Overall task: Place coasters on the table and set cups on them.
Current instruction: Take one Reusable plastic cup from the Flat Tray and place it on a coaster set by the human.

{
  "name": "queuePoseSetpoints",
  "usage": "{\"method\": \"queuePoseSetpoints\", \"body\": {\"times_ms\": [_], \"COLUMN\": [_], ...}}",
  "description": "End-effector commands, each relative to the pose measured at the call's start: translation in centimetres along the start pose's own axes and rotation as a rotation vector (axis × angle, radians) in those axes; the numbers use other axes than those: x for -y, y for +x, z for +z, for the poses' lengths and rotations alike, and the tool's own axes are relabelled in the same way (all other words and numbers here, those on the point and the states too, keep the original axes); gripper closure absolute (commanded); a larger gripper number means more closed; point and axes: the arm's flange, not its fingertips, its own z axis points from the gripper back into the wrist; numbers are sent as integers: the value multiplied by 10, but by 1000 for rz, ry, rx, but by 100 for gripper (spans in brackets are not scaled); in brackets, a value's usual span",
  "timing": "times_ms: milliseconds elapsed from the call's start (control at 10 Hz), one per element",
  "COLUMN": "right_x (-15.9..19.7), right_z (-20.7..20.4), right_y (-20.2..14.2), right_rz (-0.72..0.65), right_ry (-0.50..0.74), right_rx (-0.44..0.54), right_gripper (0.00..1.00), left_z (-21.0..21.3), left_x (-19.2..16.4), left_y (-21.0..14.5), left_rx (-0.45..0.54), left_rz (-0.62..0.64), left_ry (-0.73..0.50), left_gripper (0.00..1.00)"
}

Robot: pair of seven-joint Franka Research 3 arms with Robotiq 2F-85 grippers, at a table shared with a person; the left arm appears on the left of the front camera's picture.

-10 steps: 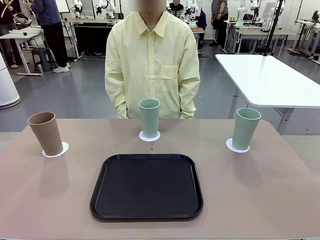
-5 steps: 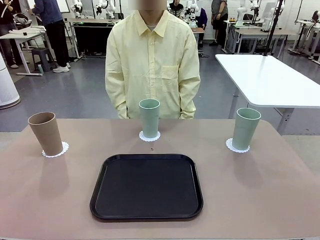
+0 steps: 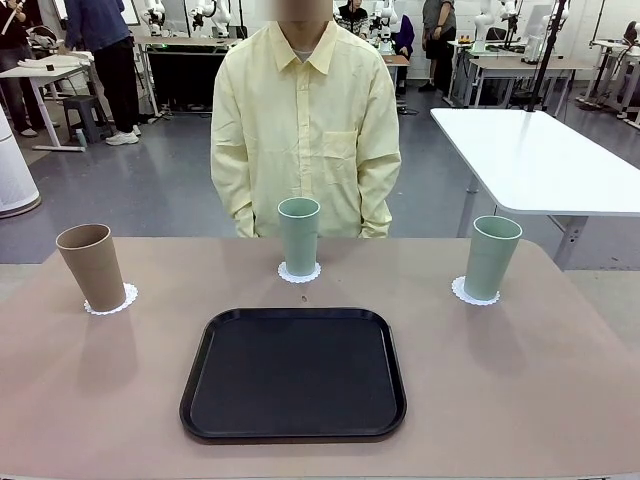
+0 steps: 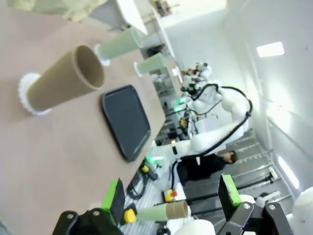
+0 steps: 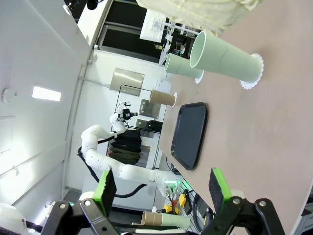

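Three cups [image 3: 299, 234], each on its own coaster [image 3: 299, 273], stand along the tabletop's [image 3: 520, 370] far half beyond a black tray [image 3: 293, 372], while the wrist views add the left gripper [image 4: 172, 200] and right gripper [image 5: 160, 188], jaws wide and empty.

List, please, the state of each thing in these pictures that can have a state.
Tan-brown tapered cup: upright, on a coaster, empty.
Middle mint-green cup: upright, on a coaster.
Right mint-green cup: upright, on a coaster.
Black rectangular tray: flat, bare.
Left gripper: open, holding nothing.
Right gripper: open, holding nothing.
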Motion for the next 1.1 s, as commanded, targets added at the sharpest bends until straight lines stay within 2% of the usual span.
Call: {"method": "queuePoseSetpoints", "body": {"times_ms": [0,400,600,700,1000], "right_x": [0,0,0,0,0], "right_z": [0,0,0,0,0], "right_y": [0,0,0,0,0], "right_rz": [-5,-5,-5,-5,-5], "right_ry": [-5,-5,-5,-5,-5], "right_rx": [3,3,3,3,3], "right_gripper": [0,0,0,0,0], "left_z": [52,57,48,56,56], "left_x": [13,16,23,17,17], "left_y": [11,7,3,5,5], "left_rx": [-14,15,-18,27,27], "left_rz": [71,79,43,61,61], "left_ry": [59,137,162,122,122], "left_gripper": [0,0,0,0,0]}}
